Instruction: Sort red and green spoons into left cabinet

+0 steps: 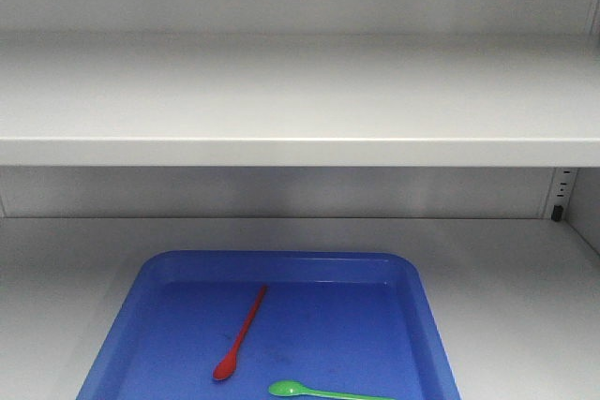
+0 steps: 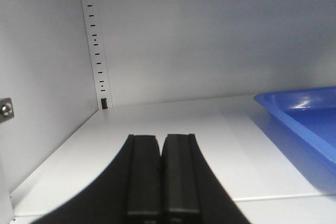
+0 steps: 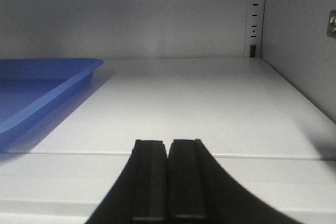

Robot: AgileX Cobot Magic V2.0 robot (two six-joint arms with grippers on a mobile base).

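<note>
— Inside the grey cabinet (image 1: pixel 300 100), where are the two grippers?

— Low at the front edge of the lower shelf (image 1: pixel 525 297), one on each side of the blue tray (image 1: pixel 427 325). The left gripper (image 2: pixel 160 150) points level toward the back wall, its two black fingers (image 2: pixel 143 177) pressed together with nothing between them. The right gripper (image 3: pixel 168 153) sits the same way, jaws closed and empty, aimed at the back wall, left of the rear corner with the slotted upright (image 3: pixel 255 14).

— And the spoons?

— Both lie in the tray. The red spoon (image 1: pixel 242 334) runs at a slant, handle toward the back, bowl toward the front. The green spoon (image 1: pixel 323 391) lies crosswise near the tray's front, bowl to the left, just right of the red spoon's bowl and apart from it.

— What can't you make out?

— The green spoon's handle end is cut off at the bottom of the front view, as is the tray's front rim. Neither wrist view shows a spoon, only a corner of the tray. The arms behind the fingers are out of frame.
</note>
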